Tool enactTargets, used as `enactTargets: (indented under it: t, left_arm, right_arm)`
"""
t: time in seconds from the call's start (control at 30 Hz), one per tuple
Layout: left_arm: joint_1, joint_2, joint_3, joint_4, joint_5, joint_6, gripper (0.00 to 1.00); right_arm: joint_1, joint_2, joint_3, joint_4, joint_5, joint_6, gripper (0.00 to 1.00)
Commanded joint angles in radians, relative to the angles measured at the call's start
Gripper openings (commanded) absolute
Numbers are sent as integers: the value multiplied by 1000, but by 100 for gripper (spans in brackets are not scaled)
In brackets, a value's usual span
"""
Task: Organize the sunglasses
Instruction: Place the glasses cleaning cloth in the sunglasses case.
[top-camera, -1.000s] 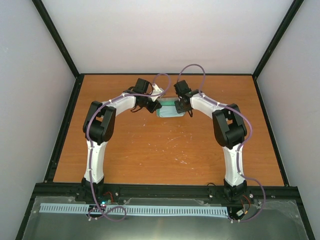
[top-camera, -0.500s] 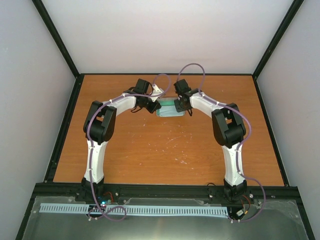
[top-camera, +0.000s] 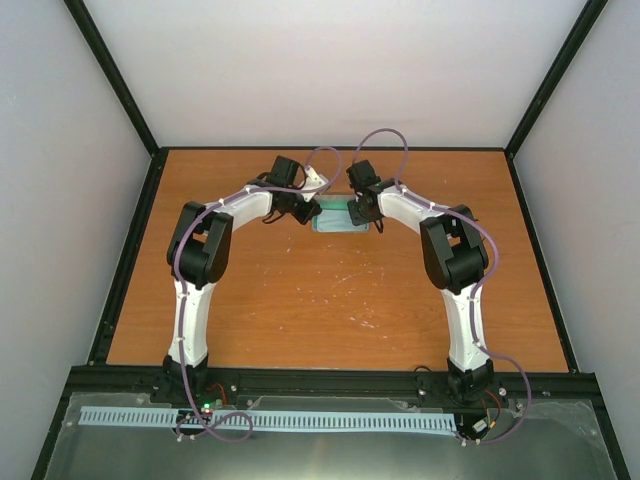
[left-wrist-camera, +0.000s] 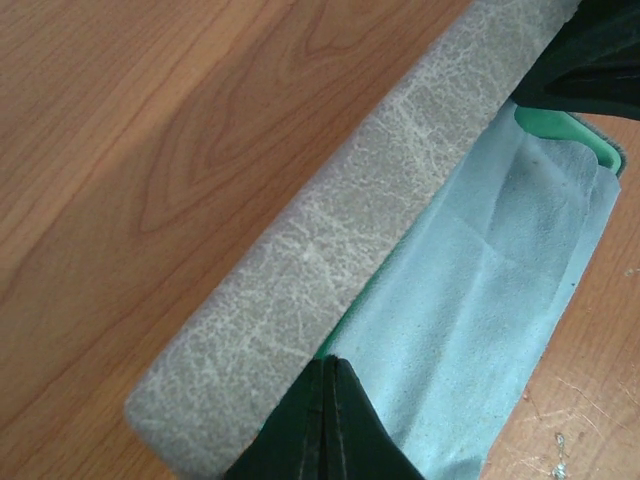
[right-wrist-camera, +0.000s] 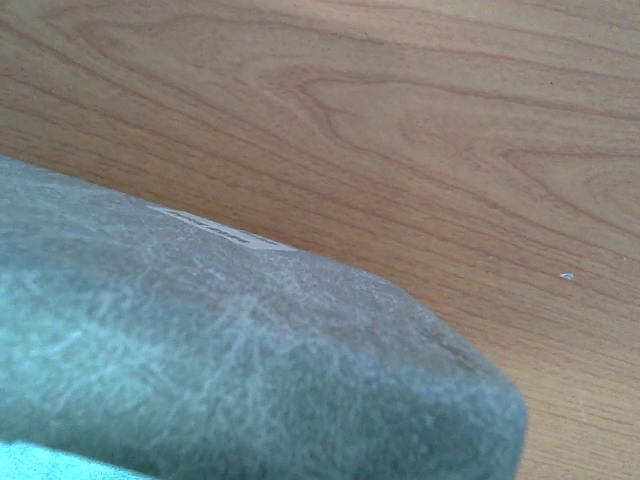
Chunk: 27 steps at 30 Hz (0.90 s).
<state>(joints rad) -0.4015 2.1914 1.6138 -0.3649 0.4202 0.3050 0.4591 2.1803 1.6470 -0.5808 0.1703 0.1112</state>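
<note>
The grey case (top-camera: 337, 222) lies open at the far middle of the table. In the left wrist view its grey lid (left-wrist-camera: 330, 230) stands beside the pale blue cloth (left-wrist-camera: 480, 290), which covers the mint-green inside (left-wrist-camera: 565, 125). The sunglasses are hidden; no black frame shows in any view. My left gripper (left-wrist-camera: 333, 365) is shut, its tip at the seam between lid and cloth, at the case's left end (top-camera: 310, 212). My right gripper (top-camera: 360, 212) is at the case's right end and shows dark in the left wrist view (left-wrist-camera: 590, 60). The lid (right-wrist-camera: 250, 370) fills the lower left of the right wrist view; no fingers show there.
The wooden table (top-camera: 330, 300) has black rails along its edges and white walls on three sides. Both arms arch over the far middle of the table. Small white scuffs (top-camera: 350, 275) mark the wood.
My right gripper has shifted slightly left and toward the far side over the case's right end. The left arm has not visibly moved.
</note>
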Motion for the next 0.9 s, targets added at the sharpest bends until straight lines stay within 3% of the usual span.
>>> enactTargets:
  t: [0.0,0.7,0.87]
  left_arm:
    - [-3,29,38,23,-18,10,1]
    - [-3,35,35,65,-39,2,1]
    - [-3,40,35,61,-41,0,5]
  right_arm:
    - [-11,8,22,15,27,-4,3]
    - [-12,14,13,39,32,8,3]
    - [-13,23,15,33,32,9,6]
